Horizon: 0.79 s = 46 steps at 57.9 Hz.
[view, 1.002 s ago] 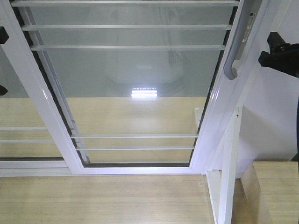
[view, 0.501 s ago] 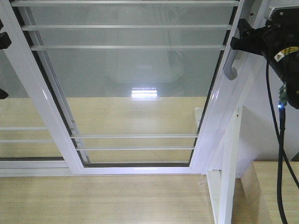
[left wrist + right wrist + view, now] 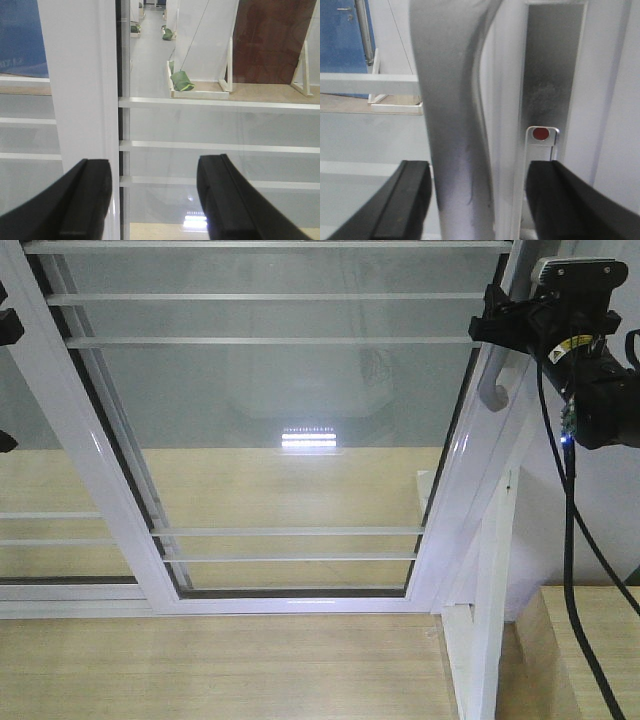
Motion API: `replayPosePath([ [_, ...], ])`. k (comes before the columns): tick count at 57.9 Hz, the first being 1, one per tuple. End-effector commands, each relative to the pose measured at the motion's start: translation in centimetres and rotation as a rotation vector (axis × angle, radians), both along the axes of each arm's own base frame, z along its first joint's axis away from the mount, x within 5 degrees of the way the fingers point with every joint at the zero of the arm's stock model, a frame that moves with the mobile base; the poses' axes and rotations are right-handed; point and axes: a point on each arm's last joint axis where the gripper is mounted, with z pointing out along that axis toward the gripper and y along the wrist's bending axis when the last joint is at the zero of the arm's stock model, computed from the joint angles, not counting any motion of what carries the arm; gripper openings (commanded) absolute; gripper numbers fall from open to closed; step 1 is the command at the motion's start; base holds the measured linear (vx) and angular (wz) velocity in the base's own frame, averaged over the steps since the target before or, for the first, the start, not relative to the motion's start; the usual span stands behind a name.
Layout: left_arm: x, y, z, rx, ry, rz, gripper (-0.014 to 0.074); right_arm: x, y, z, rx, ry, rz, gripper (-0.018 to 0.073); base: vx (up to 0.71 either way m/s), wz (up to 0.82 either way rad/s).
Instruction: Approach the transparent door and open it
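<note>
The right gripper (image 3: 492,325) sits in the upper right of the front view, level with the upper part of the door's curved grey handle (image 3: 492,380). In the right wrist view its two black fingers (image 3: 407,200) stand well apart at the lower left and lower right of the frame, and the handle (image 3: 455,125) runs upright between them. The jaws are spread wide and have not closed on the bar. The left finger lies just beside the bar's edge, and contact cannot be judged.

The left gripper (image 3: 155,200) is also spread wide and holds nothing. Its two fingers fill the bottom of the left wrist view, facing the glass, with a white upright frame member (image 3: 80,80) rising behind the left finger.

The transparent door (image 3: 280,400) fills the centre of the front view, its white frame reaching down to the wooden floor (image 3: 200,670). Five thin white bars cross its glass: three near the top and two lower down. One handle shows on it, on the right stile. A second glass panel (image 3: 40,490) lies at the left edge. One small red dot (image 3: 538,133) shows on the frame to the right of the handle.
</note>
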Motion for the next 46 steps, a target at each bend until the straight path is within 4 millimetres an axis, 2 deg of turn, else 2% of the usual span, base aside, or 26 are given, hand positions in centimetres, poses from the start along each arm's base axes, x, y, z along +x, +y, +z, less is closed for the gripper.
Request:
replayPosePath([
  [1, -0.2, 0.0, 2.4, -0.01, -0.134, 0.006, 0.0502, -0.2, 0.2, 4.2, -0.008, -0.194, 0.03, 0.0355, 0.0, 0.0],
  [8, -0.2, 0.0, 2.4, -0.01, -0.134, 0.006, 0.0502, -0.3, 0.5, 4.1, -0.046, -0.195, 0.067, 0.0216, 0.0, 0.0],
  [16, -0.2, 0.0, 2.4, -0.01, -0.134, 0.006, 0.0502, -0.4, 1.3, 4.0, -0.062, -0.191, 0.114, 0.0123, 0.0, 0.0],
  [24, -0.2, 0.0, 2.4, -0.01, -0.134, 0.006, 0.0502, -0.5, 2.7, 4.1, -0.059, -0.198, 0.159, 0.0126, 0.0, 0.0],
  [46, -0.2, 0.0, 2.4, -0.01, -0.134, 0.006, 0.0502, -1.8, 8.7, 4.3, -0.036, -0.23, 0.309, 0.0148, 0.0, 0.0],
])
